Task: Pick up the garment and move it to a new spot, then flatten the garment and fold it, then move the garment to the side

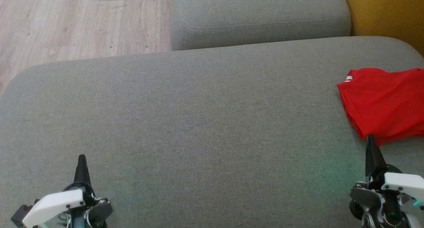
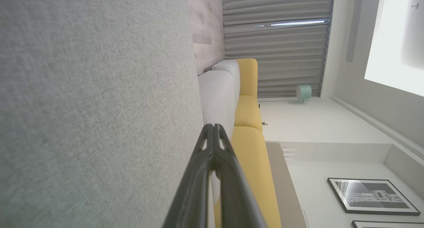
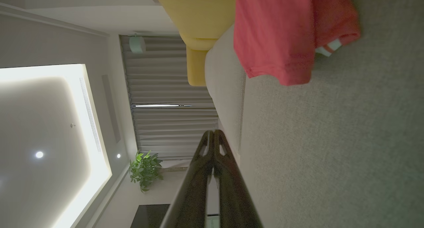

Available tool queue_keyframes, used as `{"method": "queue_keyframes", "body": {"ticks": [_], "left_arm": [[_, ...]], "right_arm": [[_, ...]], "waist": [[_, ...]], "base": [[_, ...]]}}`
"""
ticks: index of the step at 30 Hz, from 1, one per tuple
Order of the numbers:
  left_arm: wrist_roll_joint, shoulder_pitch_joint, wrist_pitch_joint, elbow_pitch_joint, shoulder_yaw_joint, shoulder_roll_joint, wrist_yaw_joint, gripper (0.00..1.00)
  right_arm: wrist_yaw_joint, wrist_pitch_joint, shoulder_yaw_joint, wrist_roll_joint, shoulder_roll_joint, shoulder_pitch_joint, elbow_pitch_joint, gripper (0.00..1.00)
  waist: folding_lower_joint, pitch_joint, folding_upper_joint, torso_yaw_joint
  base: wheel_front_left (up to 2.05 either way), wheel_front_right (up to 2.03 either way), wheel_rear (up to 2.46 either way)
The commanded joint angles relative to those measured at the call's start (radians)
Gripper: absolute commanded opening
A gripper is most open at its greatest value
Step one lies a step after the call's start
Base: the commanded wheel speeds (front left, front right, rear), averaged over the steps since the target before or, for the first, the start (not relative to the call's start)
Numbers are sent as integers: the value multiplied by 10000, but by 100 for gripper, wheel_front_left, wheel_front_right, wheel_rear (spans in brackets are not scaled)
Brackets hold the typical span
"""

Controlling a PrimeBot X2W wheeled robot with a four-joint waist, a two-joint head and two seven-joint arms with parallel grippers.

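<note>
The garment [image 1: 384,104] is a red shirt with a white-striped trim, lying folded on the grey cushion [image 1: 198,122] at the far right, cut off by the head view's edge. It lies at the top of the right wrist view as the garment [image 3: 281,32]. My right gripper [image 1: 370,138] is shut and empty, its tip just at the garment's near edge; its fingers meet as the right gripper [image 3: 213,132]. At the lower left my left gripper [image 1: 81,158] is shut with nothing in it, far from the garment, and it appears as the left gripper [image 2: 212,126].
A second grey cushion [image 1: 258,16] sits behind the first. Yellow upholstery [image 1: 387,13] rises at the back right. Wooden floor [image 1: 76,22] lies beyond the cushion's far left edge. Bare cushion stretches between the two grippers.
</note>
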Motion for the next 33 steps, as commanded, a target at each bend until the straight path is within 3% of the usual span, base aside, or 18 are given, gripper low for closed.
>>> {"method": "queue_keyframes", "body": {"ticks": [1, 33], "left_arm": [[-244, -597, 82, -235, 373, 99, -119, 0], [-322, -661, 231, -202, 540, 7, -153, 0]], "right_arm": [[68, 119, 164, 266, -195, -678, -326, 0], [69, 244, 40, 368, -125, -725, -320, 0]], "waist": [[0, 8, 0, 0], [0, 22, 0, -1]], "base": [[0, 0, 0], [0, 0, 0]]}}
